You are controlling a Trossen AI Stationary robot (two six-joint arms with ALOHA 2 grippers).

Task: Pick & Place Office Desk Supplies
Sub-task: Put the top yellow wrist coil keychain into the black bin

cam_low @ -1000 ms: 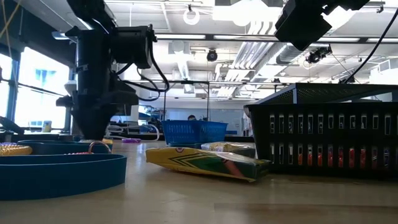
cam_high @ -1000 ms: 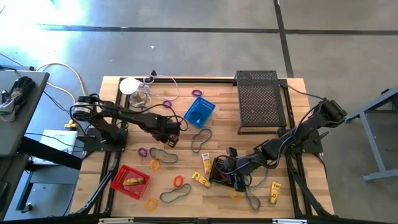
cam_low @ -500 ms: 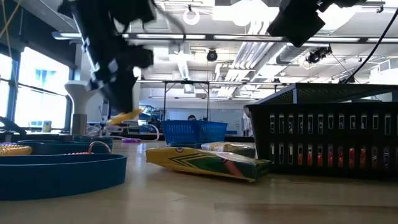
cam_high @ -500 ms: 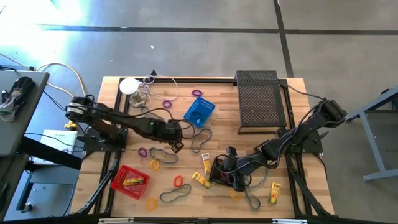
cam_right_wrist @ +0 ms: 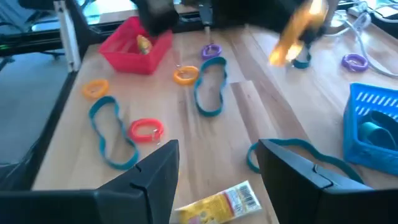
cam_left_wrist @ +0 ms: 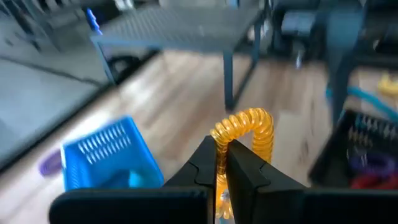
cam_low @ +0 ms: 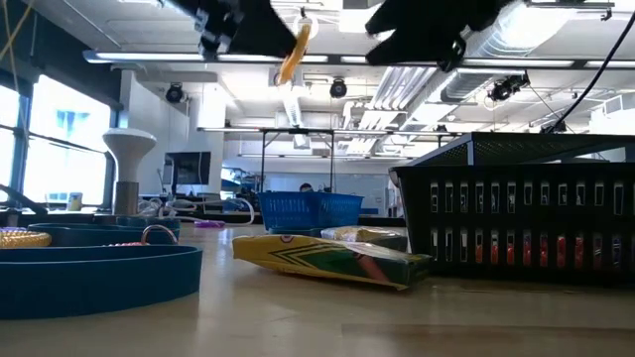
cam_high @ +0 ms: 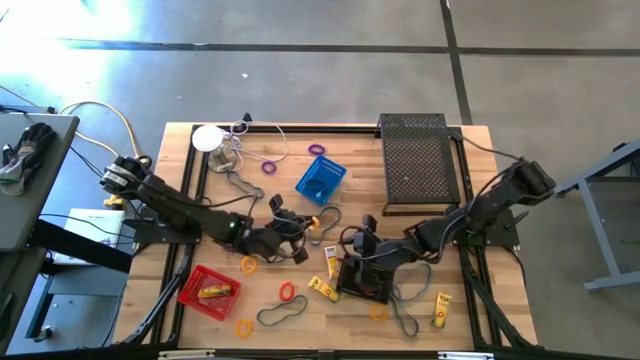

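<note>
My left gripper [cam_high: 305,224] is in the air over the table's middle, shut on an orange coil ring [cam_left_wrist: 249,127], which also shows high up in the low view [cam_low: 293,50]. My right gripper [cam_right_wrist: 219,149] stands open just right of it, above the black basket [cam_high: 364,280], with nothing between its fingers. The blue basket [cam_high: 320,178] stands on the table behind the left gripper. The red basket [cam_high: 208,291] stands near the front left with a yellow item inside. Grey band loops [cam_high: 280,315], yellow tubes [cam_high: 441,310] and small rings [cam_high: 288,291] lie flat on the wood. My left gripper pinches one side of the orange coil ring [cam_left_wrist: 219,142] between its two fingertips. The fingers lie nearly level and point toward the table's right. The rest of the ring arcs out past the fingertips, lifted clear of the table.
A large black mesh tray [cam_high: 420,162] fills the far right. A white disc with cables [cam_high: 207,137] sits at the far left. More band loops [cam_high: 403,320], purple rings [cam_high: 268,166] and orange rings [cam_high: 248,265] are scattered across the middle and front.
My left gripper has risen from the table with the orange ring and gone toward the right arm, tipping from pointing down to nearly level. The ring has been lifted clear. My right gripper has tipped up from the black basket and swung a little toward the far edge.
</note>
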